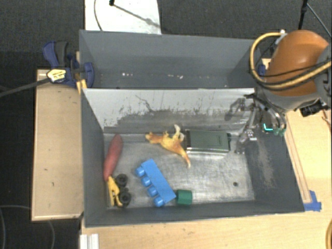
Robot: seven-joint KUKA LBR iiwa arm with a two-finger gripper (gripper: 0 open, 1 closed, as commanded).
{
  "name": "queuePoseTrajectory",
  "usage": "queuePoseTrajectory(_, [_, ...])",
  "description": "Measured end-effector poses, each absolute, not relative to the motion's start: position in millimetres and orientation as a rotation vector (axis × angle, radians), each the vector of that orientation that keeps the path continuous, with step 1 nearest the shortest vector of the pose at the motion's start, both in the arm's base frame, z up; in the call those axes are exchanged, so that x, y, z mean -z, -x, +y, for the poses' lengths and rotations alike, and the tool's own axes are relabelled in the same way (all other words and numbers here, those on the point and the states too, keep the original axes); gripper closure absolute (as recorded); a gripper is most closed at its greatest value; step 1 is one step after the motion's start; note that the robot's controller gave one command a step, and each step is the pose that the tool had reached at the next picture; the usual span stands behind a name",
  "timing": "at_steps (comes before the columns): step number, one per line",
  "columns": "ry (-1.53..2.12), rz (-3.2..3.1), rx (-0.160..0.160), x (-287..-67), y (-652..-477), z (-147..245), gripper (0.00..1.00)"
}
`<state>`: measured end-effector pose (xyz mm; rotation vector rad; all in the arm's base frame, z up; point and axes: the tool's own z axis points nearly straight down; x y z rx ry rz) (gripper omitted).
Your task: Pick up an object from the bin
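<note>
Grey-green flat slab [207,140] just beside gripper [243,140]

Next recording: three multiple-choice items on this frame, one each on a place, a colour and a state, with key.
1. Where is the end effector? A at the bin's right side, beside the flat grey-green box; B at its left wall; C outside it.
2. The small cube by the blue brick is: A white; B red; C green.
3. The blue brick: A hangs from the end effector; B lies on the bin floor; C stands on the rim.
Key: A, it is by the box's right end; C, plainly green; B, it rests flat there.
</note>
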<state>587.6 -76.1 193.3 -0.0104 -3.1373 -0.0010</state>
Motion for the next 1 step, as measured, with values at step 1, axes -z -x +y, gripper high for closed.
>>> queuePoseTrajectory(1, [0.007,-3.146,-0.001,-198.0,-589.4,-75.8,0.0])
